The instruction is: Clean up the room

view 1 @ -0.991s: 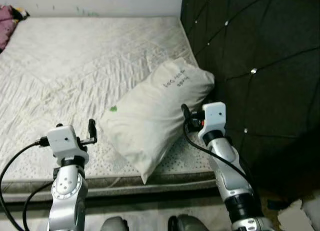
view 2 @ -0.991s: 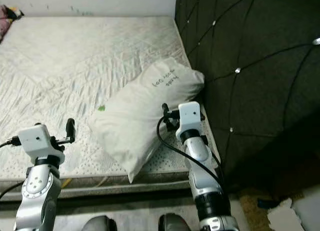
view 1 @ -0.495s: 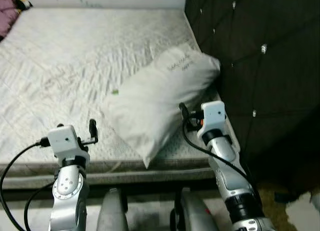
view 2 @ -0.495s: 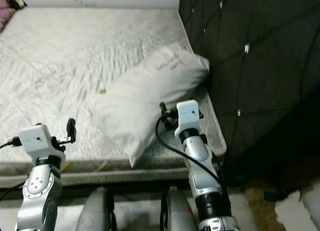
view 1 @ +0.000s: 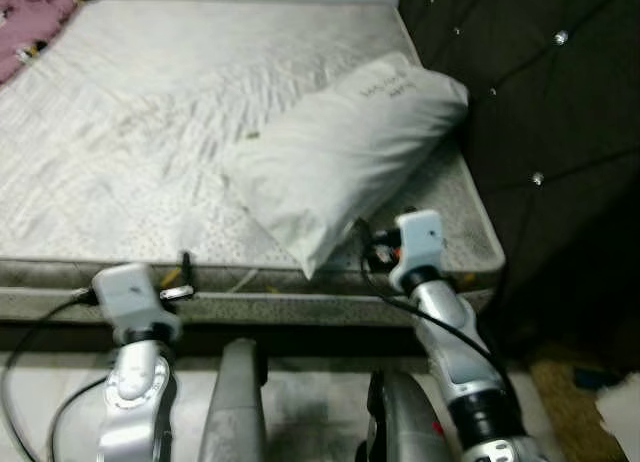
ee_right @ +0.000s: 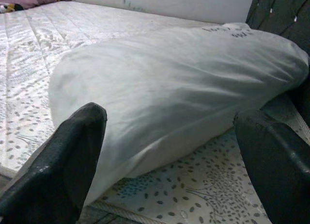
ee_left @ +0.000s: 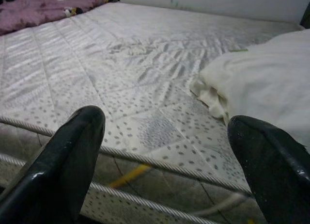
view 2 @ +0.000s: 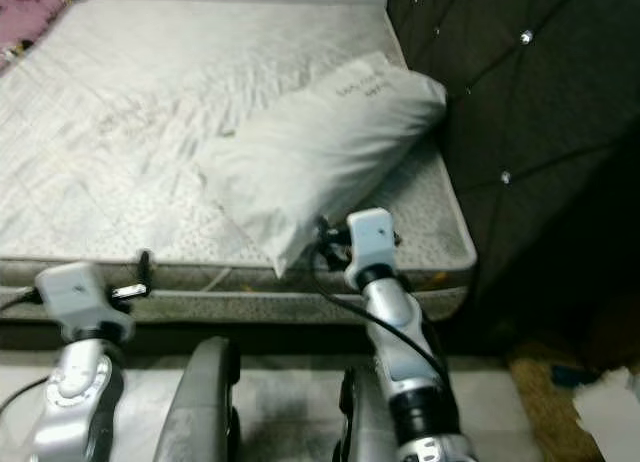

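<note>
Robot at bed edge, both sets of fingers released, pillow not yet grasped.

Target looks like the plump white fabric pillow: it lies diagonally on the bare white quilted mattress, far end leaning on the dark tufted padded headboard, near corner at the mattress edge. Likely step: grab and reposition it. Best bet is for the right gripper to go in low at the near corner, take a thick fold of fabric, not just the seam, then lift clear of the headboard. That gripper sits just in front of the pillow corner, fingers spread wide, nothing between them. The left gripper is raised at the mattress edge, fingers also spread, empty, pillow off to its side. Purple bedding is bunched at the far corner.
</note>
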